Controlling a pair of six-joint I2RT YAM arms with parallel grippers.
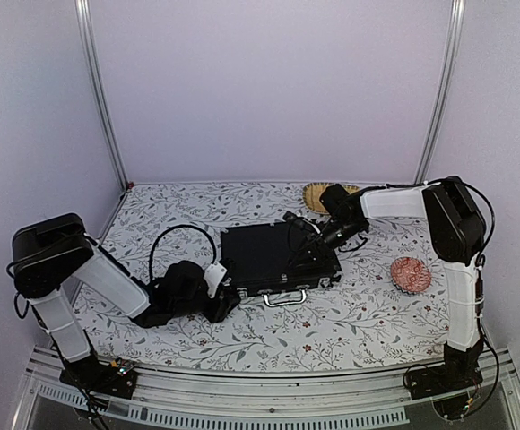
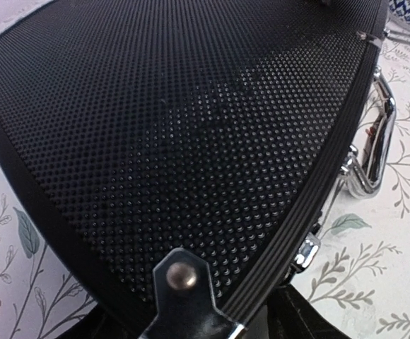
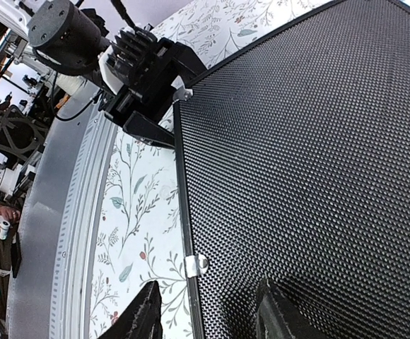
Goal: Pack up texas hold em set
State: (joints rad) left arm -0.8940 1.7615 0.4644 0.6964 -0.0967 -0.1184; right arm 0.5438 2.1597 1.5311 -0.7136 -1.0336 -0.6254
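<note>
**Black case lies shut**

There it is, flat at mid-frame in the top view, handle toward the bottom edge. Right gripper is over the case's right half, fingers partly open across its rim. Left gripper sits at the lower-left corner: its fingers are apart.

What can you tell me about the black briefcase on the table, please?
The briefcase is shut and lies flat on the floral tablecloth, its chrome handle facing the near edge. Its lid is black with a dimpled texture, ribbed trim and a riveted corner cap. The left gripper sits at its left corner; the right gripper, open, straddles an edge.
</note>
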